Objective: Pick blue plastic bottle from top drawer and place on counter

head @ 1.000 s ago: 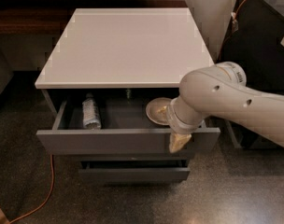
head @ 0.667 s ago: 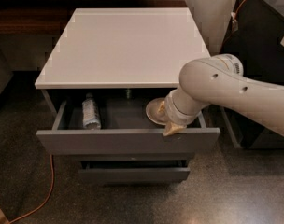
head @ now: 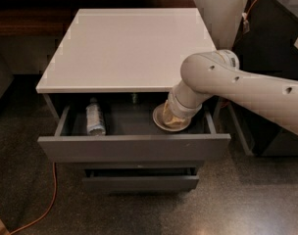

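Observation:
The blue plastic bottle (head: 95, 117) lies on its side in the left part of the open top drawer (head: 134, 148), its cap pointing toward the back. The white counter (head: 134, 48) above the drawer has nothing on it. My arm reaches in from the right and bends down into the drawer. My gripper (head: 171, 118) sits low in the drawer's right half, well to the right of the bottle and not touching it. It points away from the camera behind its round wrist end.
The drawer below (head: 139, 182) stands slightly open. A dark cabinet (head: 279, 58) stands close on the right, with an orange cable at its top. Another orange cable (head: 41, 209) runs across the speckled floor at the lower left.
The gripper has moved from in front of the drawer's front panel back over the edge into the drawer's right half. The bottle has not moved.

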